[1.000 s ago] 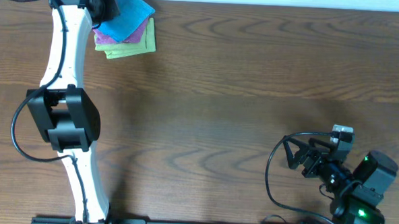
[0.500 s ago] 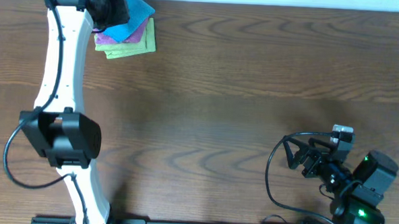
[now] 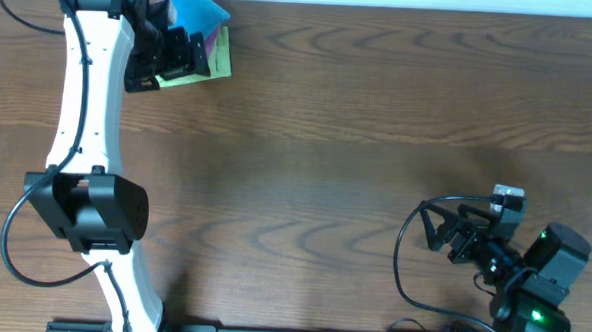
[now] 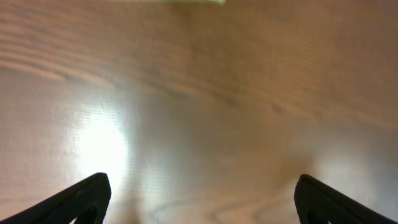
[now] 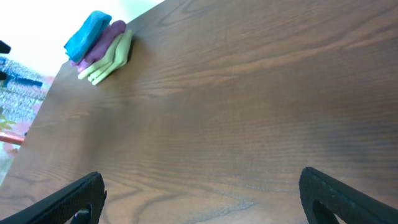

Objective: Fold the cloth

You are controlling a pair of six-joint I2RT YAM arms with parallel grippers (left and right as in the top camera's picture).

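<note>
Swinging back a little from the far edge over the last second, the left tool (image 4: 202, 186) now hangs over the near-left part of the stack of cloths, where before it sat further in over the blue one; the right arm has not budged.

Closest to me, by the near right corner of the tabletop (image 3: 377, 140), the right tool (image 5: 199, 186) is parked in the air with its fingers apart and nothing between them, looking across bare wood toward the stack. The left arm reaches the whole depth of the tabletop. Its tool is also spread wide and empty, and its own camera shows only wood grain with a sliver of green at the top of the view.

At the far left corner lies the cloth (image 3: 201, 6), the blue one, on top of the purple cloth (image 5: 102, 42), which lies on the green cloth (image 5: 113, 55). All three are stacked askew. The blue one looks bunched or already doubled rather than flat.

To my eye it will handle as light, limp and slightly grippy: it should drape from any pinch and keep no shape. A shallow pinch on its free edge toward the far right of the stack seems safest. A deeper bite would likely catch the purple layer too. I would expect it to need dragging onto open wood and spreading before any fold. I cannot make out a tag.
</note>
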